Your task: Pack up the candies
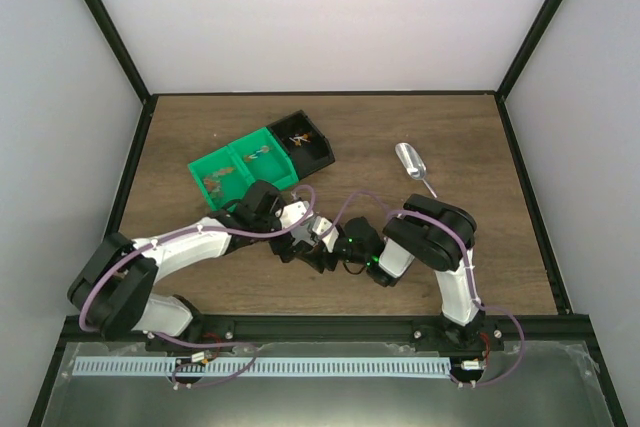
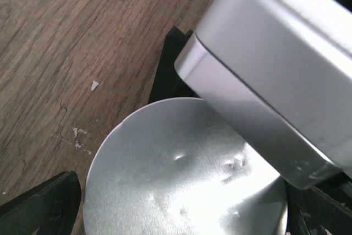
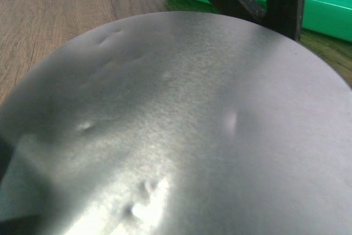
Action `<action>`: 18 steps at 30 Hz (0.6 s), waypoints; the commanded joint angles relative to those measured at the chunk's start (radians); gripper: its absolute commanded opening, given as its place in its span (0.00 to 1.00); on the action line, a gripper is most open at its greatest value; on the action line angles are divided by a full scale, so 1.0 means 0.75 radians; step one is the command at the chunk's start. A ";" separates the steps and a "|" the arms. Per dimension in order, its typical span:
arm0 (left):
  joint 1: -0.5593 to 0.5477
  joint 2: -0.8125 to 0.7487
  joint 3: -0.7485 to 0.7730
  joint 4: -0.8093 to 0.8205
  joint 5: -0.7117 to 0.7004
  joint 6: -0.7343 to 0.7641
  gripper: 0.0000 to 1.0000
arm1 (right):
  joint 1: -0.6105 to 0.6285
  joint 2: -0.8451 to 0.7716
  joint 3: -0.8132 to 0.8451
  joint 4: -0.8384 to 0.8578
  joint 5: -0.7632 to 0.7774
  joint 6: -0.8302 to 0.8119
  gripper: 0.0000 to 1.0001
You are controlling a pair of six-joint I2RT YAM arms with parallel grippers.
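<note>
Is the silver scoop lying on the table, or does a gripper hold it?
It is lying on the table. In the top view the silver scoop rests alone on the wood, right of the black bin, and neither arm touches it.

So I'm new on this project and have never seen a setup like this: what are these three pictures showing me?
The overhead picture looks down on a wooden table with two robot arms bolted at its near edge. The other two pictures come from small cameras on each arm's wrist.

On the table lie a green bin and a black bin side by side, both holding a few small candies, and a silver scoop off to the right.

The two arms meet in the middle. Each ends in a two-finger pincer. Both wrist cameras are filled by a round grey metal lid, slightly dented. The right pincer seems to grip that lid at its rim. The left pincer stands wide open around it, holding nothing.
</note>
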 commanded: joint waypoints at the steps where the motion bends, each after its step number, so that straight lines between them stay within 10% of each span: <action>1: -0.008 0.022 0.024 0.035 -0.032 -0.023 1.00 | -0.012 0.034 -0.024 -0.118 0.030 0.007 0.49; 18: 0.023 0.046 0.060 -0.041 0.063 0.212 0.85 | -0.012 0.026 -0.041 -0.130 -0.033 -0.019 0.47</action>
